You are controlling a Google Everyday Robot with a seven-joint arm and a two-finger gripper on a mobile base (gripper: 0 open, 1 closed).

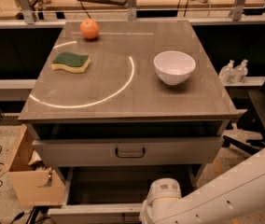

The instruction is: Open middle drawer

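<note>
- The middle drawer (90,214) is standing pulled out at 6 o'clock of the view, below the taller upper drawer (76,153). Its dark inside is showing, and its low grey front is running along the bottom edge.
- The gripper (146,215) is sitting at that front, at 6 o'clock, largely cut off by the bottom edge. It is closed; whether it is gripping anything cannot be told.
- The white arm (226,195) is reaching in from 4 o'clock. A grey patch on its wrist is carrying marks too small to read.
- The upper drawer is showing a dark loop handle (129,152) at its centre.
- On the cabinet top (123,101), an orange (89,29) is sitting at 11 o'clock, a green-topped yellow sponge (71,62) at 9 o'clock and a white bowl (174,67) at 2 o'clock, all well apart.
- Two small bottles (233,71) are standing at 3 o'clock beyond the cabinet, their labels unreadable.
- A cardboard box (27,183) is sitting on the floor at 8 o'clock, just beside the cabinet.
</note>
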